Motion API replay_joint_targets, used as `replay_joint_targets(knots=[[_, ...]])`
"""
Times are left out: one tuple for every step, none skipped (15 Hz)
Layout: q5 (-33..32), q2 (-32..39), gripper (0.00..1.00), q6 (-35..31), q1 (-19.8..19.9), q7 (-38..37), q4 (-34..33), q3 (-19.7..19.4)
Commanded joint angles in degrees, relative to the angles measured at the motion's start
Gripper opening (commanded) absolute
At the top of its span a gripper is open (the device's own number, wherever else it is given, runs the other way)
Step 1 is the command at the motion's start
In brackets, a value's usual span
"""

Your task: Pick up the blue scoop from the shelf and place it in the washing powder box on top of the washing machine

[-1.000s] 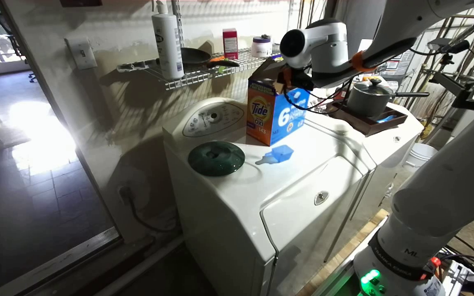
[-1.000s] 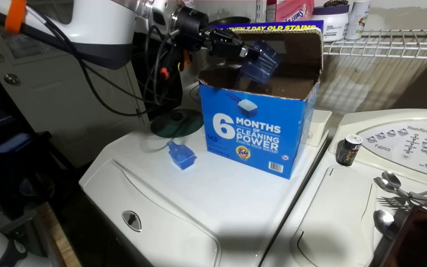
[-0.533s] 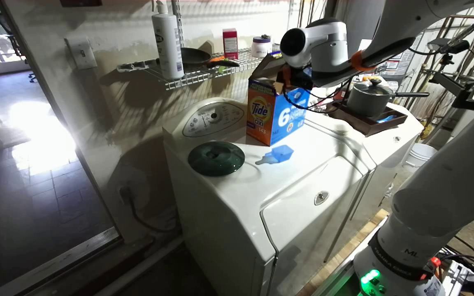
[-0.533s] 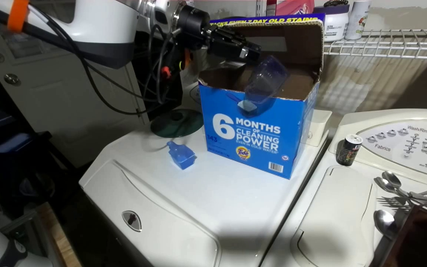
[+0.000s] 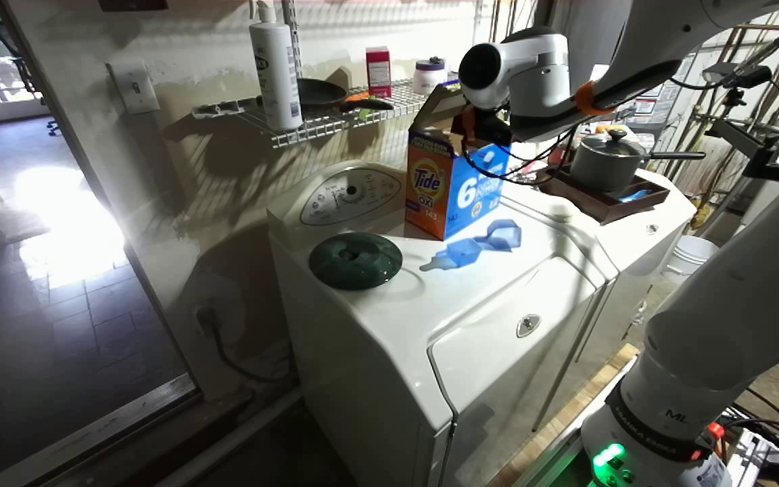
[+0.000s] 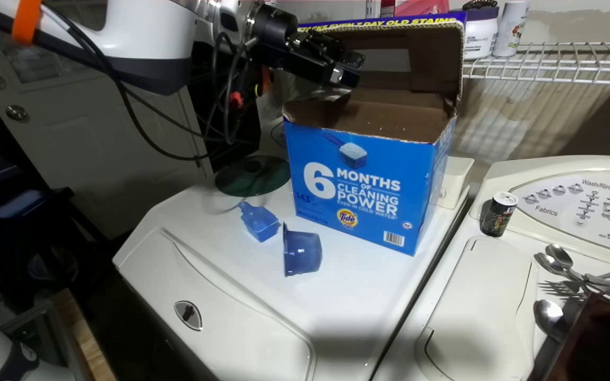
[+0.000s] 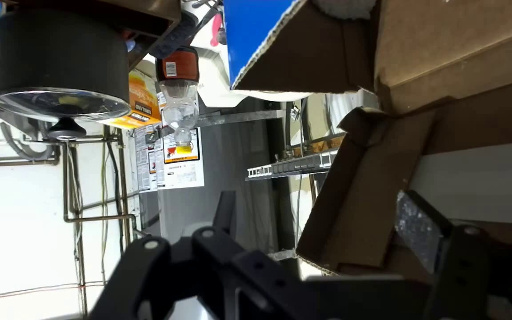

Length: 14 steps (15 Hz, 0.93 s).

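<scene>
My gripper (image 6: 353, 67) stands open over the mouth of the washing powder box (image 6: 360, 185), near its raised lid; its fingers (image 7: 420, 226) are spread apart, with nothing between them. In both exterior views the box (image 5: 477, 189) is upright on the washing machine (image 6: 262, 296). A blue scoop (image 6: 304, 253) is down at the machine's top, in front of the box, tipped with its cup mouth sideways. A second blue scoop (image 6: 260, 225) lies close beside it; whether they touch I cannot tell. The wire shelf (image 6: 559, 69) runs along the wall behind.
A dark green round lid (image 5: 356, 260) lies on the machine. On the neighbouring machine are a small black can (image 6: 498, 214), cutlery (image 6: 570, 270) and a pot (image 5: 607, 164) in a brown tray. A tall white bottle (image 5: 274, 74) and a pan (image 5: 322, 93) occupy the shelf.
The gripper has opened. The blue scoop slipped from it, dropped past the box's front rim and came down on the washing machine beside the other scoop. The arm has hardly moved.
</scene>
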<state>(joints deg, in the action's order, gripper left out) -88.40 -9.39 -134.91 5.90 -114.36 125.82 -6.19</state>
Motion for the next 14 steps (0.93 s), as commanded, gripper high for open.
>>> replay_joint_targets(knots=[[1.5, 0.7, 1.0, -1.2, -0.4, 0.2, -1.0, -0.5], [3.5, 0.4, 1.0, -2.1, -0.6, 0.9, -0.8, -0.6], [6.3, -0.1, 1.0, -2.8, -0.8, 2.9, -0.3, -0.6], [9.4, -1.0, 1.0, -3.3, -1.2, 4.4, 0.1, -0.3], [12.3, -1.6, 1.0, -2.4, -1.5, 6.8, 0.5, 0.1], [16.2, -2.5, 1.0, -1.0, -2.0, 9.9, 1.0, 0.6], [20.5, -3.2, 1.0, 1.2, -2.6, 13.7, 1.7, 1.2], [23.3, -3.9, 1.0, 2.3, -3.1, 16.3, 2.0, 1.8], [25.9, -4.6, 1.0, 3.3, -3.7, 20.3, 2.6, 2.3], [28.3, -5.3, 1.0, 4.3, -4.0, 22.9, 2.8, 2.8], [30.1, -6.3, 1.0, 5.2, -4.4, 25.3, 3.6, 3.3], [31.7, -7.3, 1.0, 5.7, -4.6, 27.0, 4.2, 3.7], [33.1, -8.2, 1.0, 5.5, -4.8, 29.2, 4.8, 3.9], [34.4, -9.1, 1.0, 4.6, -5.0, 31.1, 5.8, 4.0]])
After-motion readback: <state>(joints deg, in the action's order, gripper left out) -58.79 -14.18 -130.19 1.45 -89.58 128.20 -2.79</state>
